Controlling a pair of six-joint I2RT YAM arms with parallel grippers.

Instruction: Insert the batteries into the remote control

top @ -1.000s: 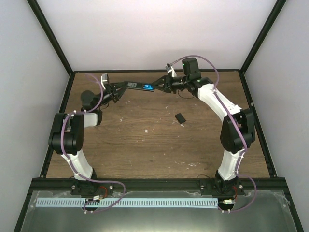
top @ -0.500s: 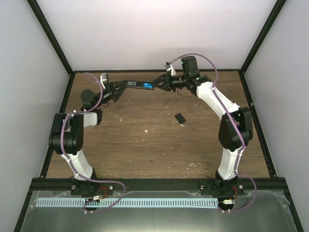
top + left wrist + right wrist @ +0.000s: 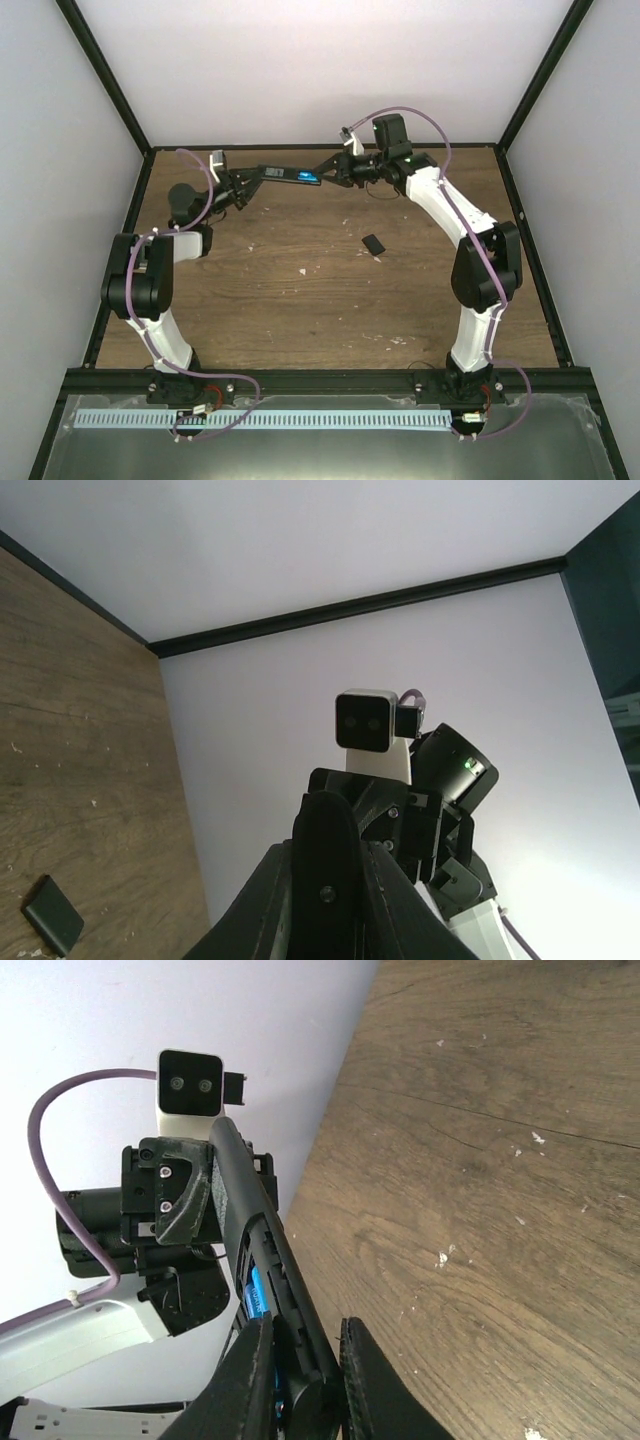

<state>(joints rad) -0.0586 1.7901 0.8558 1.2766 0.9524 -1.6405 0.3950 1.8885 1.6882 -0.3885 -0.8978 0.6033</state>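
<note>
1. The remote (image 3: 285,176) hangs in the air over the far strip of the table (image 3: 300,310). It lies lengthwise left to right, roughly along the back edge and close to the wall (image 3: 320,80).
2. The left gripper (image 3: 240,187) is clamped on the remote's left end. The right wrist view shows its fingers pinching the far tip (image 3: 205,1185).
3. The right gripper (image 3: 335,170) is closed on the opposite end. In its own view the two fingers (image 3: 250,1380) press either side of the bar, with no gap showing.
4. The remote's bay faces up and is uncovered. A blue battery (image 3: 254,1290) sits inside it, towards the right gripper's end, and shows from above as a blue streak (image 3: 306,180). I cannot tell whether there is one cell or two.
5. The cover (image 3: 373,244) lies flat on the wood, right of centre. It is nearer the camera than the remote and well apart from both grippers.
6. Bare wood runs from under the remote to the near edge, between the two arms.
7. The black frame (image 3: 525,100) posts rise at both far corners, and the side rails (image 3: 122,250) stand close outside each elbow.
</note>
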